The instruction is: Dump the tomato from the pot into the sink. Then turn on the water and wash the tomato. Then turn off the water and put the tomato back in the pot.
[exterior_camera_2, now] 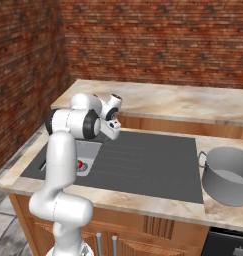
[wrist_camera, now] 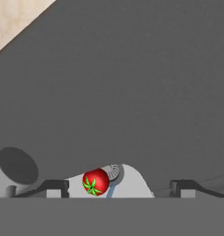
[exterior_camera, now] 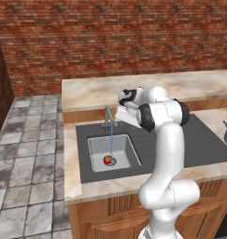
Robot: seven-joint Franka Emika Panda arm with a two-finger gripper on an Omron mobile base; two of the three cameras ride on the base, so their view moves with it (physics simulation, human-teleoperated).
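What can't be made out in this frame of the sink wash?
- Pot: cut by the right edge in both base views.
- Tomato: mostly behind the arm in the right base view.
- Faucet: the handle's position is too small to read.

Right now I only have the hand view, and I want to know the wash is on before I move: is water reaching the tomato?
Observer: Yes. In the left base view a thin blue stream falls from the faucet onto the tomato, which lies by the drain in the sink.
Operator: Where is the pot?
Observer: It stands upright on the counter, just past the right end of the drainboard: pot.
Operator: Is my hand over the basin?
Observer: No. The gripper hangs to the right of the faucet, above the dark plate and not over the basin.
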